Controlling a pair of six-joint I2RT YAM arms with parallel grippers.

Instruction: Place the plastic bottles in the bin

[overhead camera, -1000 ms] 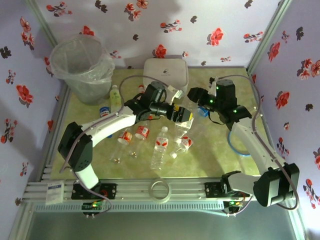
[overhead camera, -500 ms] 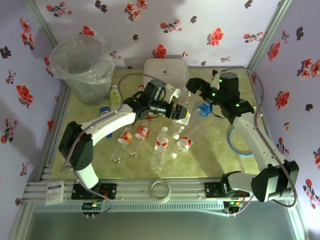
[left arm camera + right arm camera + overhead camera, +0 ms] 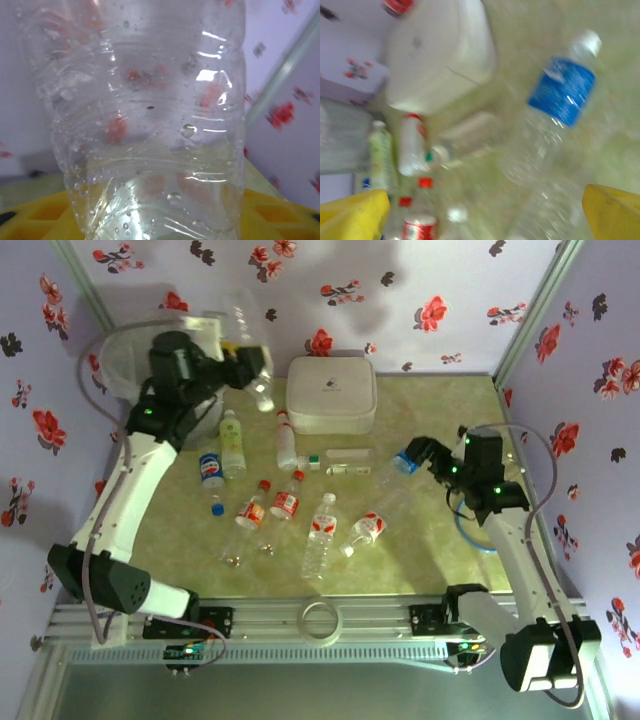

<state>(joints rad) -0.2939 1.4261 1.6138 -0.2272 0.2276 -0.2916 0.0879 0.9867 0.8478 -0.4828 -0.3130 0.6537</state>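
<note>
My left gripper (image 3: 240,362) is raised just right of the bin (image 3: 118,358) at the back left, shut on a clear label-less plastic bottle (image 3: 258,378). In the left wrist view this bottle (image 3: 150,125) stands between my yellow fingers (image 3: 280,220). My right gripper (image 3: 422,453) is open low at the right, just behind a blue-labelled bottle (image 3: 404,462) lying on the table. From the right wrist, that bottle (image 3: 560,90) lies ahead of the open gripper (image 3: 485,215). Several other bottles lie mid-table, among them a pale green one (image 3: 231,443) and red-labelled ones (image 3: 286,502).
A white rounded-square box (image 3: 332,392) sits at the back centre, and it is blurred in the right wrist view (image 3: 440,55). A blue ring (image 3: 468,530) lies under the right arm. A white ring (image 3: 320,618) rests on the front rail. Flowered walls close in three sides.
My left arm has swung from mid-table up and left toward the bin, carrying the clear bottle. My right gripper has opened and drawn back to the right, and the blue-labelled bottle now lies on the table.
</note>
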